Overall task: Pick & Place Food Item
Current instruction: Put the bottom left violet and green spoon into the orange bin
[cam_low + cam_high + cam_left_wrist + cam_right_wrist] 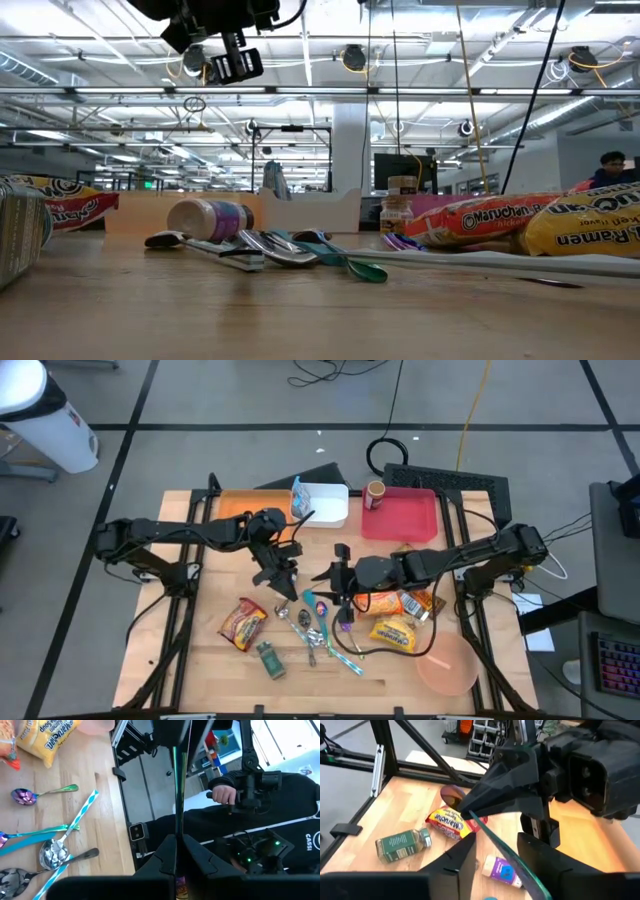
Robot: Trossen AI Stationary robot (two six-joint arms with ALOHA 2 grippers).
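Above the table's middle, my left gripper (287, 575) is shut on a spoon with a green handle and a dark, purplish bowl. The utensil reaches across to my right gripper (335, 573), which faces the left one. The right gripper is open, with its fingers (465, 857) on either side of the green handle (512, 857) and a gap showing. Below them on the wood lie a red-and-yellow ramen packet (243, 623), an orange packet (395, 603) and a yellow packet (397, 633). My left gripper pinches one end of the spoon between its two fingertips. The fingers come nearly level from the table's left. The utensil is lifted clear of the table and sticks out past the fingertips toward the right gripper.
Several spoons, some with striped handles (312, 630), lie under the grippers, with a green spice jar (270, 659) nearer the front. A pink bowl (447, 668) sits front right. A red tray (400, 515), a white container (325, 503) and an orange tray (235, 503) line the far edge. A person's hand (223, 795) shows beyond the table.
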